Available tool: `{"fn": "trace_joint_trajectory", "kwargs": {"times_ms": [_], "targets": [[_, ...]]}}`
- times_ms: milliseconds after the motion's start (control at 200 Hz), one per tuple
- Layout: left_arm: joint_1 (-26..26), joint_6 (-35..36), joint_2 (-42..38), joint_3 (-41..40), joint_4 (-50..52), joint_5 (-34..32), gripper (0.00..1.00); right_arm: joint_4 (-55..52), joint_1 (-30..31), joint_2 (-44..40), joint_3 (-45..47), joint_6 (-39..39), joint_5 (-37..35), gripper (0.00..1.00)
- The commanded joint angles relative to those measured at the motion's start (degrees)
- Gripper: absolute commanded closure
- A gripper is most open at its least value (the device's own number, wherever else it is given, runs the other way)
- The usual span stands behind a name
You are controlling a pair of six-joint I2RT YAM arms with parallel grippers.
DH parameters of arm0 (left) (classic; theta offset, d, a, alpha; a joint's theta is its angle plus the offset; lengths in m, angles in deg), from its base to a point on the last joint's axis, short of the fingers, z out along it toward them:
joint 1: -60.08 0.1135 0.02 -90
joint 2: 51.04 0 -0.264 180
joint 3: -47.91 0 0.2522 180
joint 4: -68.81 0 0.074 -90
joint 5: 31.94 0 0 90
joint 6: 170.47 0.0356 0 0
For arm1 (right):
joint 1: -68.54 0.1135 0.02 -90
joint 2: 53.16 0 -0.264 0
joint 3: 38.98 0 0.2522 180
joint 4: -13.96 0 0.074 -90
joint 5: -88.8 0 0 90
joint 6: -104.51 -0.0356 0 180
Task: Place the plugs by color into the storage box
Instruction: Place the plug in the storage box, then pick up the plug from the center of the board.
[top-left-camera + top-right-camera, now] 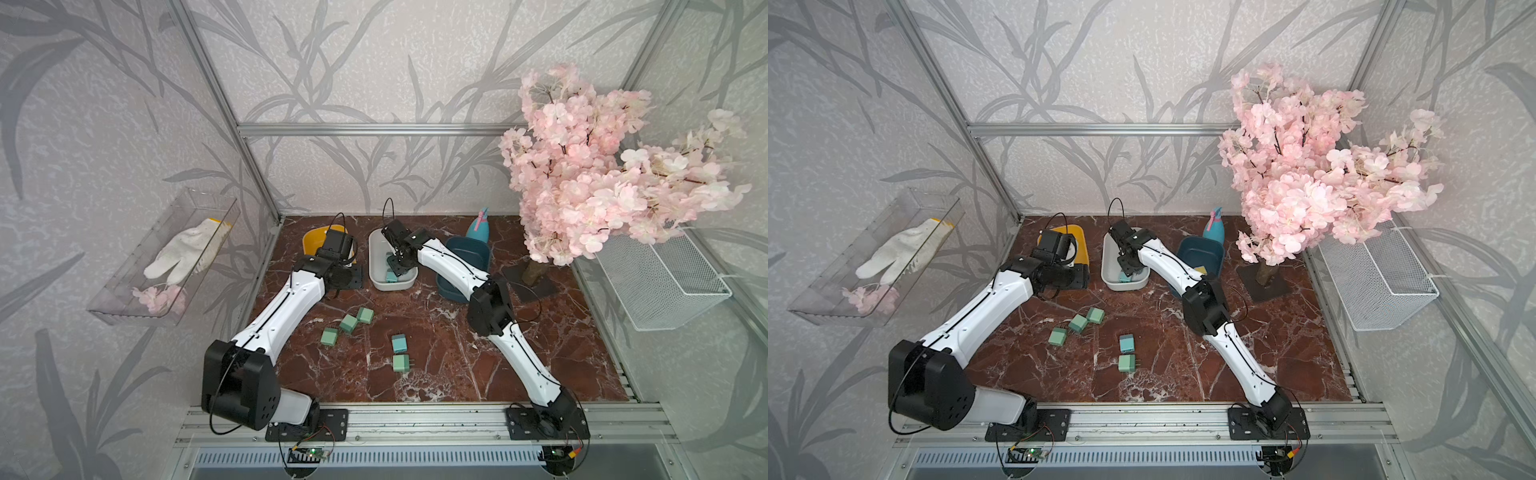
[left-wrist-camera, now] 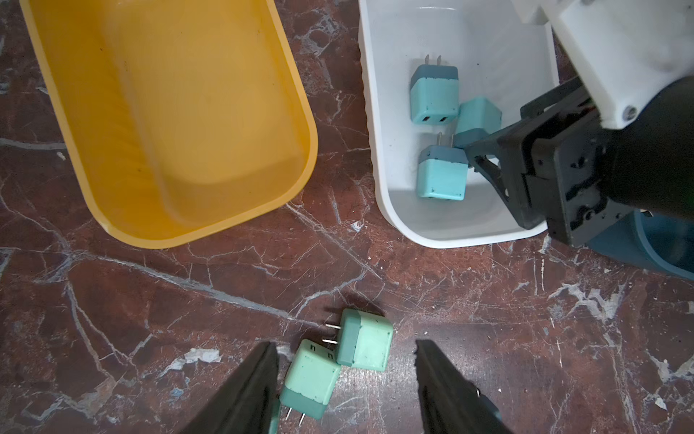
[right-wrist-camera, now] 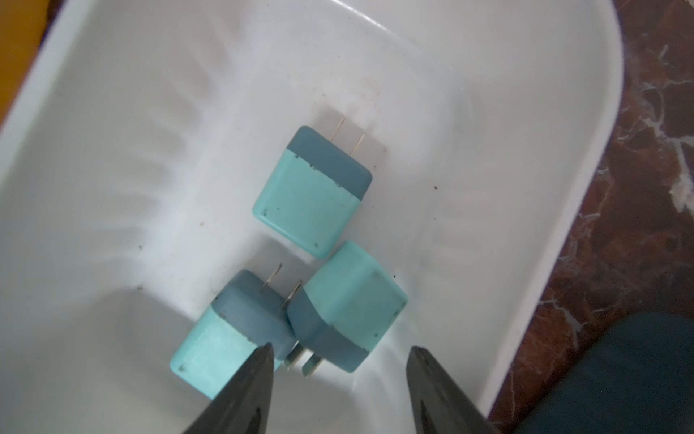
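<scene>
Right gripper [image 3: 338, 351]: jaws apart, low inside the white bin [image 3: 544, 124], clamped on nothing. A tilted light blue plug [image 3: 351, 300] lies on the bin floor just ahead of the gap and leans on a second blue plug [image 3: 229, 338]. Cannot tell if a fingertip grazes either. A third blue plug [image 3: 311, 191] lies flat just beyond. That makes 3 blue in white.

Left gripper [image 2: 344, 342]: jaws apart, empty, hovering over 2 touching green plugs [image 2: 364, 344] on the marble table [image 2: 150, 300].

In both top views the white bin sits upper middle of the table. The yellow bin [image 1: 309, 243] is left of it in frame and looks empty in the left wrist view. The dark blue bin [image 1: 478, 253] is right of it, with a yellow item [image 1: 1200, 270] inside, too small to name.

On the table: a diagonal row of 3 green [image 1: 348, 323] left of centre. At centre, a lone blue plug [image 1: 400, 343] with a single green plug [image 1: 401, 362] just below it.

Step, as I judge it: drop-off of a blue plug, release stage. Next the right arm should lift straight out, clear of the rim and the leaning plugs, then go for the lone blue plug. The left must take 1 of the touching pair only.
</scene>
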Motion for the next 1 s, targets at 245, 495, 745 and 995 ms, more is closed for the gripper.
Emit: {"fn": "trace_joint_trajectory", "kwargs": {"times_ms": [245,495,745,995], "targets": [[0.5,-0.6,0.5,1.4,0.2,0.7,0.38,-1.7,0.7,-7.4,-0.6,-0.5,0.9,0.39],[0.5,-0.6,0.7,1.2,0.8,1.1,0.38,-1.6,2.6,-13.7,3.1,-1.2,2.0,0.37],[0.1,-1.6,-1.9,1.3,4.4,0.7,0.38,6.9,4.6,-27.5,23.2,-4.6,4.8,0.36],[-0.4,-5.7,-7.8,-3.5,6.6,2.3,0.39,22.5,5.1,-45.0,49.0,-10.6,9.3,0.36]]}}
